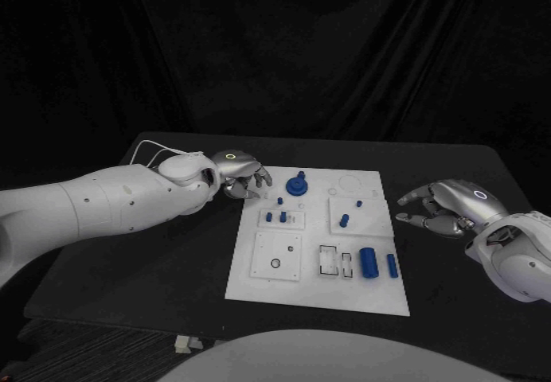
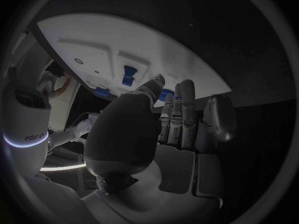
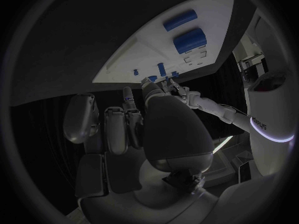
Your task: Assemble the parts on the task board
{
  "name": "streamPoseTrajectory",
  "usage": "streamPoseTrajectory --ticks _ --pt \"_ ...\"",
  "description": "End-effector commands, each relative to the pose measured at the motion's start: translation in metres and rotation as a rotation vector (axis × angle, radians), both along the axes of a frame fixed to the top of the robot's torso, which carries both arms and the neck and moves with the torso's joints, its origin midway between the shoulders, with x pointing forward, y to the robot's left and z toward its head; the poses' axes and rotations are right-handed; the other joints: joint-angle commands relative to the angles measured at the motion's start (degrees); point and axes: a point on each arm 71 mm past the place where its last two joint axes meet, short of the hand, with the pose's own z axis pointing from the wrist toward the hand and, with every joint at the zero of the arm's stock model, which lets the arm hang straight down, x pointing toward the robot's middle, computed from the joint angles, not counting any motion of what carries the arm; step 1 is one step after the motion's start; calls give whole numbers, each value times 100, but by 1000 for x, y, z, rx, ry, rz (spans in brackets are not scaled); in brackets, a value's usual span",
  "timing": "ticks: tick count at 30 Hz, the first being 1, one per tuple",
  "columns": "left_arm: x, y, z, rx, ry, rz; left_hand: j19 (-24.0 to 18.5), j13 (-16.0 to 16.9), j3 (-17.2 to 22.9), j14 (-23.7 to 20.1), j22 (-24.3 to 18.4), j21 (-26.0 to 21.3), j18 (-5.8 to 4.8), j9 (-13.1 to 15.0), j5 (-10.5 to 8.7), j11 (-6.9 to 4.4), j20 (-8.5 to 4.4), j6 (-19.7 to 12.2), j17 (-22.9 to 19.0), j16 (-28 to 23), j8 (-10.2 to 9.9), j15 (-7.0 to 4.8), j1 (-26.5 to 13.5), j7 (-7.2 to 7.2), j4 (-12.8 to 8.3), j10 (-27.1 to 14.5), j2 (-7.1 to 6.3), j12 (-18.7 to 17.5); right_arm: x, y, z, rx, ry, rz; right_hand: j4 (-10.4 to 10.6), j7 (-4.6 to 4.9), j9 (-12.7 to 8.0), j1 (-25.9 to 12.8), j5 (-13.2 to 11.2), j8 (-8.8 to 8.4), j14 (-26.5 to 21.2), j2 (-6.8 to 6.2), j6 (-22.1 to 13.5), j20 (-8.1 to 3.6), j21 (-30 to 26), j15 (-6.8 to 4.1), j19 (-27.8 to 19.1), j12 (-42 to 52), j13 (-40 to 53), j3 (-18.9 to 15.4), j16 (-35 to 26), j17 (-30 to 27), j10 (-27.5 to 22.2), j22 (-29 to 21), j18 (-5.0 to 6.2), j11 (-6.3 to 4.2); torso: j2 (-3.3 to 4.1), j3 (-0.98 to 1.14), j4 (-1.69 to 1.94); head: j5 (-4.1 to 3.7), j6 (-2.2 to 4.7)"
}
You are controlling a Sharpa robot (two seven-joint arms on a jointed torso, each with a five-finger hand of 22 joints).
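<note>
The left hand, fingers apart and holding nothing, hovered at the task board's far left corner, the upright blue peg part just to its right, while the empty, loosely curled right hand stood farther off.

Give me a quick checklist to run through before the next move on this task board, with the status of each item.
1. Left robot hand at the board's far left corner, holding nothing: ok.
2. Right robot hand off the board's right edge, fingers curled, holding nothing: ok.
3. Task board flat on the black table: ok.
4. Large blue cylinder lying loose near the board's right side, not yet assembled: not ok.
5. Round-based blue peg fully seated: cannot tell.
</note>
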Motion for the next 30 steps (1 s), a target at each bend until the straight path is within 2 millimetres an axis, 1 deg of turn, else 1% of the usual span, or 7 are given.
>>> streamPoseTrajectory --ticks 1,4,8,11,14,19,30 --pt "0 10 20 -184 -62 15 -644 26 -59 -463 599 -743 119 -30 -5 44 58 178 3 -207 53 83 115 21 64 -377 -13 -82 3 0 14 13 -45 -13 -17 3 -9 109 142 -32 438 -3 57 3 36 -23 49 -278 545 37 -106 650 -19 964 13 -36 18 -26 30 -25 -1" --pt "1 23 32 -333 -33 45 -1828 81 -242 -1097 302 -2042 285 -115 5 215 126 206 46 -465 -4 252 169 139 146 -1072 16 -115 7 1 27 18 -73 -8 -55 3 -22 307 1405 -61 434 -92 104 -34 60 -49 52 -922 10 228 -122 623 -389 967 12 -67 25 -49 56 -27 -1" --pt "-2 39 46 -558 32 60 -3537 220 -805 -2299 -97 -3737 305 -247 159 198 245 132 -28 -1107 -79 412 217 360 532 -2342 160 293 12 4 41 3 -77 -4 -12 -32 -2 434 2065 -32 352 -312 274 -54 -246 -85 -59 -2831 -1560 642 -419 319 -1372 886 66 -104 38 -82 118 -69 14" --pt "-7 43 52 -742 118 53 -4120 259 -1262 -3097 -565 -4678 293 -333 255 217 359 -43 -373 -1890 -97 443 43 455 968 -3167 401 936 17 9 46 -26 -45 -3 27 -30 0 452 2084 -64 214 -507 301 -61 -915 -97 -279 -4413 -2834 943 -945 -171 -2055 707 174 -120 43 -104 182 -97 56" --pt "-11 40 57 -921 212 40 -4817 4 -1960 -3764 -1470 -5961 432 -414 1121 317 409 -343 -1050 -3148 -84 514 -370 317 934 -3923 930 1606 20 14 49 -53 -15 3 2 -12 7 482 2065 -106 201 -672 285 -50 -1119 -70 -312 -5059 -3366 1223 -1113 -318 -2054 656 196 -92 47 -142 248 -152 107" --pt "-16 28 60 -1148 360 13 -5265 -683 -2827 -4116 -2452 -6274 506 -445 1196 194 416 -549 -1637 -4493 -81 418 -417 408 1032 -4399 1446 2090 25 20 50 -72 -1 25 -76 4 32 515 1995 -94 121 -730 342 -26 -1491 -47 -425 -5410 -3672 1368 -1325 -501 -2023 575 244 -60 65 -192 372 -246 205" --pt "-34 12 58 -1370 570 -28 -6267 -1731 -3261 -5423 -4359 -6327 401 -1042 1000 -122 416 -1945 -2940 -5657 -202 600 -741 266 1000 -5427 1792 346 34 28 43 -117 24 62 -191 65 36 482 1688 -157 147 -800 303 39 -1376 30 -387 -5856 -4040 1418 -1075 -275 -2129 655 215 27 79 -316 619 -579 371"
